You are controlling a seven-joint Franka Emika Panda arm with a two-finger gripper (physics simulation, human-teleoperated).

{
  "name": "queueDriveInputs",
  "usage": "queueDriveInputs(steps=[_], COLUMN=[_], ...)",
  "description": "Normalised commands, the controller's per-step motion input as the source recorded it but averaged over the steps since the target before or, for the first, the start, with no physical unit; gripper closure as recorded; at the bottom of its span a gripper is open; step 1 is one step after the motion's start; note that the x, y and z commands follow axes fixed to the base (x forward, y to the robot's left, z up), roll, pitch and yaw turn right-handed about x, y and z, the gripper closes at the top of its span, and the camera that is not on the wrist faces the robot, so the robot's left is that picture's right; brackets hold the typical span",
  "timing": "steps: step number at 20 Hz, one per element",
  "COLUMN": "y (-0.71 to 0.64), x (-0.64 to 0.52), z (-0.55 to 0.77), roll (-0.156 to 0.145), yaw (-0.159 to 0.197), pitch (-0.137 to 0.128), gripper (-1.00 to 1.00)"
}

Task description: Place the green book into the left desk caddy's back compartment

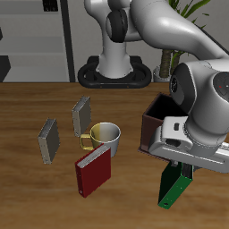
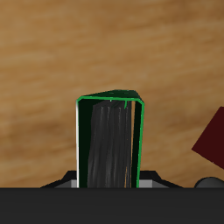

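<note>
Scanning across the exterior view, from one edge to the other:

Grey books: two small ones, the first grey book [image 1: 48, 140] and the second grey book [image 1: 81, 114], stand well apart from the work — no concern.
Mug: the white-and-yellow mug [image 1: 103, 135] sits between them and the caddy; keep the carry clear of it.
Red book: the dark red book [image 1: 93, 170] stands just in front of the mug, untouched.
Left desk caddy: only a dark brown corner of the left desk caddy [image 1: 155, 114] shows behind the arm; its compartments are hidden, so I cannot tell where the slanted divider lies.
Gripper: the gripper [image 1: 178, 165] is clamped on the green book's upper end, jaws narrow around it.
Green book: the green book [image 1: 173, 188] hangs upright near the table's front edge, apparently lifted; the wrist view shows its cover [image 2: 108, 144] seated squarely.
Advice: likely the carry step — raise above the caddy wall first, keep the book vertical, line its thin edge with the back compartment, lower slowly, release only once inside.
</note>
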Motion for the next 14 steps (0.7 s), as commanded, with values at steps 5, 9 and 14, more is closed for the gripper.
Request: queueDriveInputs(steps=[5,9,14], y=[0.04,-0.03,-0.07], x=[-0.22,-0.33,-0.36], z=[0.43,0.56,0.50], roll=[-0.007,-0.005,-0.017], yaw=[0.040,0.050,0.000], pitch=[-0.057,-0.083,-0.069], gripper=[1.00,1.00,1.00])
